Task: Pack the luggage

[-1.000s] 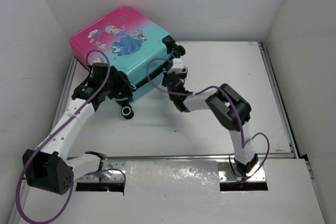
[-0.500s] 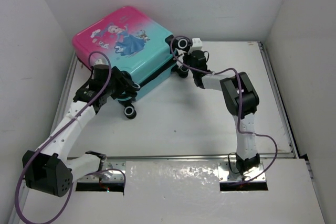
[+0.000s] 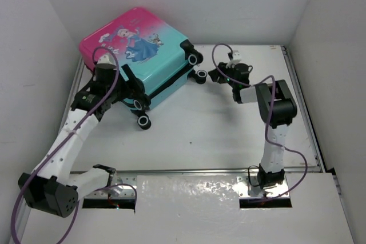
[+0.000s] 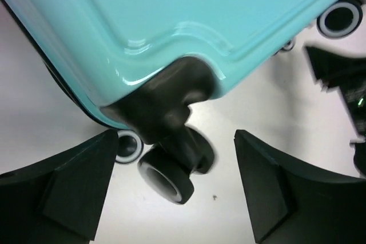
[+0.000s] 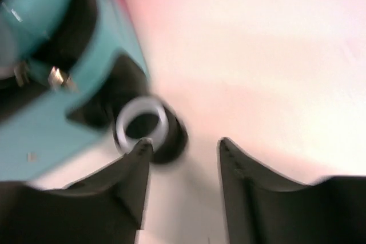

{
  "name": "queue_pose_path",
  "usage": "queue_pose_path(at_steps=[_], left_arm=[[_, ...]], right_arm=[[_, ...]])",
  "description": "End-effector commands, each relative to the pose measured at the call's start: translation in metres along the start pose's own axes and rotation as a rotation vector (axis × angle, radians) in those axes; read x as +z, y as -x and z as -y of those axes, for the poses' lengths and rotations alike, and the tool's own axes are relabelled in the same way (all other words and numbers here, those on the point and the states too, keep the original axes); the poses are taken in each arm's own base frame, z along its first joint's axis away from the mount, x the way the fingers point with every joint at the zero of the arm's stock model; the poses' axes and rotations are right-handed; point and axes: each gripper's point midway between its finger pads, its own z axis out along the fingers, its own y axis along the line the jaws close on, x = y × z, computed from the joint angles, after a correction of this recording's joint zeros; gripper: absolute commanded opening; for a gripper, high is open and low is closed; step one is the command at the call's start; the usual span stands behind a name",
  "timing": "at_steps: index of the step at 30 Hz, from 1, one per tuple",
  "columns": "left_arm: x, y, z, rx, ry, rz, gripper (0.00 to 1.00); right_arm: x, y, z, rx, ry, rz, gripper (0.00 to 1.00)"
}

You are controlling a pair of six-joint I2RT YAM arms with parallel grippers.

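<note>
**Closed luggage in the back-left corner, both pincers open at its wheels**

The luggage [image 3: 143, 38] lies shut on the white table [image 3: 229, 135], pushed up toward the back-left corner where the walls meet. Its printed face is turned upward. The pink end sits nearest the left wall and the teal end points out toward the middle of the table, with the black wheels on that teal end.

The left arm reaches in along the near-left side of the case. From its wrist, the left pincer [image 4: 174, 141] stands wide apart, its two dark fingers [image 4: 74, 187] framing a teal corner of the shell and the corner wheel [image 4: 166, 182] that hangs from a black housing. Neither finger touches the wheel or the shell; it holds nothing.

The right arm stretches across to the teal end from the other side. The right pincer [image 5: 184, 144] is also parted and holds nothing. The wrist view is blurred, but the right-hand wheel [image 5: 143, 125], black with a pale ring, shows just beyond the tip of one finger, outside the gap rather than in it.
</note>
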Motion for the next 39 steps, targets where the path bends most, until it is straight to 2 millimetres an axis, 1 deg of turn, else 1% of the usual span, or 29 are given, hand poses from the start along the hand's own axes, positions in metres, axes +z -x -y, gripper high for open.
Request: queue_pose_path(at_steps=[1, 3, 5, 7, 8, 10, 11, 12, 13, 14, 18, 21, 23, 24, 25, 26, 27, 28, 29, 30, 31, 32, 33, 34, 35, 36, 37, 38, 39], left_arm=[[-0.061, 0.067, 0.016, 0.153, -0.037, 0.224, 0.82], [-0.073, 0.077, 0.010, 0.140, 0.005, 0.257, 0.88], [-0.079, 0.088, 0.005, 0.088, 0.054, 0.296, 0.90], [-0.075, 0.098, -0.018, -0.024, 0.185, 0.358, 0.92], [-0.066, 0.097, -0.029, -0.058, 0.254, 0.356, 0.92], [-0.046, 0.102, -0.060, -0.207, 0.386, 0.393, 0.89], [-0.037, 0.104, -0.071, -0.260, 0.409, 0.389, 0.88], [-0.023, 0.096, -0.080, -0.315, 0.408, 0.344, 0.85], [-0.018, 0.104, -0.109, -0.446, 0.464, 0.373, 0.85], [-0.010, 0.106, -0.121, -0.500, 0.479, 0.377, 0.81], [0.006, 0.093, -0.185, -0.690, 0.619, 0.480, 0.75], [0.059, 0.080, -0.197, -0.662, 0.577, 0.396, 0.72], [0.092, 0.095, -0.185, -0.636, 0.502, 0.332, 0.75], [0.127, 0.072, -0.198, -0.573, 0.550, 0.209, 0.78], [0.147, 0.071, -0.196, -0.543, 0.524, 0.158, 0.79], [0.169, 0.083, -0.171, -0.533, 0.402, 0.083, 0.81], [0.204, 0.060, -0.175, -0.451, 0.376, -0.031, 0.81], [0.217, 0.055, -0.166, -0.410, 0.332, -0.093, 0.81], [0.230, 0.071, -0.142, -0.313, 0.261, -0.105, 0.82], [0.248, 0.055, -0.142, -0.279, 0.256, -0.162, 0.82], [0.254, 0.066, -0.124, -0.253, 0.193, -0.167, 0.82], [0.261, 0.059, -0.108, -0.210, 0.145, -0.190, 0.82], [0.272, 0.055, -0.096, -0.181, 0.096, -0.197, 0.82], [0.275, 0.072, -0.071, -0.139, 0.032, -0.184, 0.82], [0.290, 0.053, -0.053, -0.040, 0.006, -0.237, 0.82], [0.288, 0.041, -0.046, 0.002, 0.014, -0.308, 0.82], [0.288, 0.057, 0.003, 0.120, -0.070, -0.275, 0.82], [0.296, 0.040, 0.001, 0.146, -0.050, -0.339, 0.83], [0.298, 0.041, 0.012, 0.172, -0.063, -0.339, 0.83]], right_arm=[[-0.039, 0.054, -0.028, 0.000, 0.016, 0.106, 0.51], [-0.050, 0.042, -0.016, -0.016, -0.076, -0.014, 0.71], [-0.054, 0.076, -0.018, -0.053, -0.118, 0.004, 0.80], [-0.049, 0.079, -0.014, -0.079, -0.146, -0.057, 0.99], [-0.034, 0.123, -0.023, -0.105, -0.132, -0.002, 0.99], [-0.013, 0.090, -0.004, -0.081, -0.172, -0.187, 0.99], [0.003, 0.133, -0.014, -0.096, -0.151, -0.123, 0.99], [0.007, 0.124, -0.008, -0.065, -0.187, -0.177, 0.99], [0.014, 0.127, -0.003, -0.051, -0.223, -0.175, 0.99], [0.027, 0.135, 0.008, -0.041, -0.285, -0.150, 0.99], [0.062, 0.122, 0.006, -0.027, -0.287, -0.186, 0.99], [0.086, 0.107, -0.018, -0.046, -0.161, -0.173, 0.99], [0.095, 0.092, -0.037, -0.078, -0.113, -0.188, 0.99], [0.097, 0.088, -0.044, -0.105, -0.097, -0.194, 0.99], [0.099, 0.084, -0.054, -0.135, -0.076, -0.200, 0.99], [0.097, 0.079, -0.072, -0.183, -0.041, -0.212, 0.99], [0.094, 0.080, -0.082, -0.200, -0.022, -0.209, 0.99], [0.085, 0.056, -0.083, -0.203, -0.013, -0.259, 0.99], [0.074, 0.076, -0.104, -0.228, 0.018, -0.217, 0.99], [0.064, 0.078, -0.114, -0.234, 0.046, -0.205, 0.99], [0.048, 0.041, -0.116, -0.232, 0.066, -0.273, 0.99], [0.041, 0.049, -0.126, -0.269, 0.093, -0.228, 0.99], [0.023, 0.071, -0.145, -0.297, 0.129, -0.184, 0.99], [0.009, 0.049, -0.156, -0.342, 0.164, -0.235, 0.99], [-0.004, 0.042, -0.166, -0.357, 0.188, -0.277, 0.99], [-0.019, 0.057, -0.183, -0.389, 0.222, -0.255, 0.99], [-0.034, 0.033, -0.197, -0.430, 0.270, -0.315, 0.99], [-0.051, 0.034, -0.208, -0.452, 0.293, -0.318, 0.99], [-0.060, 0.031, -0.215, -0.475, 0.303, -0.328, 0.99]])
